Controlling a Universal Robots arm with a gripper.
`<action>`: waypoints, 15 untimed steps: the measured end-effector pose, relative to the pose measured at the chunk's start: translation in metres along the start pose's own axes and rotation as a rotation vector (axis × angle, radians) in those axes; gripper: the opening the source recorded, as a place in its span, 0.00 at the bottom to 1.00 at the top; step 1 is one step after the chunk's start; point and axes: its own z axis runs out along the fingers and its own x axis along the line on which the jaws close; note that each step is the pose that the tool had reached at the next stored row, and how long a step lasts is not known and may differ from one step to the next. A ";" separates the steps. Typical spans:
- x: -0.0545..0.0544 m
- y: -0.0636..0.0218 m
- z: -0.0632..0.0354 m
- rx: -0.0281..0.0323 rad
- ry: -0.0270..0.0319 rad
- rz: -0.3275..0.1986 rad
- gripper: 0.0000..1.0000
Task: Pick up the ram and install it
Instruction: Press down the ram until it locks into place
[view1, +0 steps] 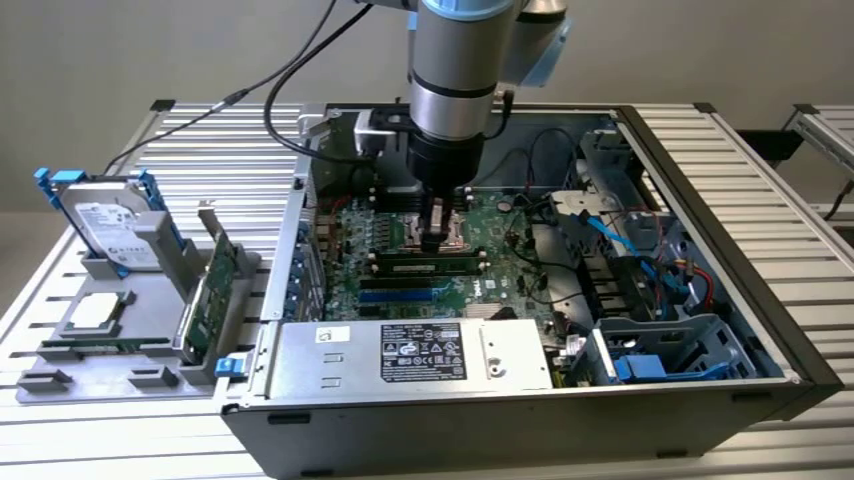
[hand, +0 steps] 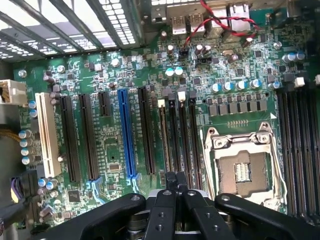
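The ram (view1: 427, 266), a long green stick with black chips, stands on edge in a black memory slot on the motherboard (view1: 400, 225) inside the open computer case. My gripper (view1: 434, 240) hangs straight down just above and behind it. In the wrist view the ram (hand: 164, 137) shows as a thin edge in one slot, with a white latch at its end. The gripper (hand: 176, 179) is shut, its black fingertips pressed together with nothing between them, over the neighbouring slots. Whether the tips touch the ram I cannot tell.
Next to the memory slots is the open CPU socket (hand: 239, 170). A silver power supply (view1: 414, 355) fills the case front, and blue cables (view1: 627, 250) run on the exterior view's right. A tray (view1: 80, 385) on the exterior view's left holds a hard drive (view1: 114, 225) and an upright expansion card (view1: 214, 290).
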 end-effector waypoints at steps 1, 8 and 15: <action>0.000 0.0000 0.0000 -0.0001 -0.0007 0.014 0.11; 0.000 0.0000 0.0001 -0.0015 -0.0062 0.116 0.11; 0.000 0.0000 0.0000 -0.0028 -0.0113 0.217 0.11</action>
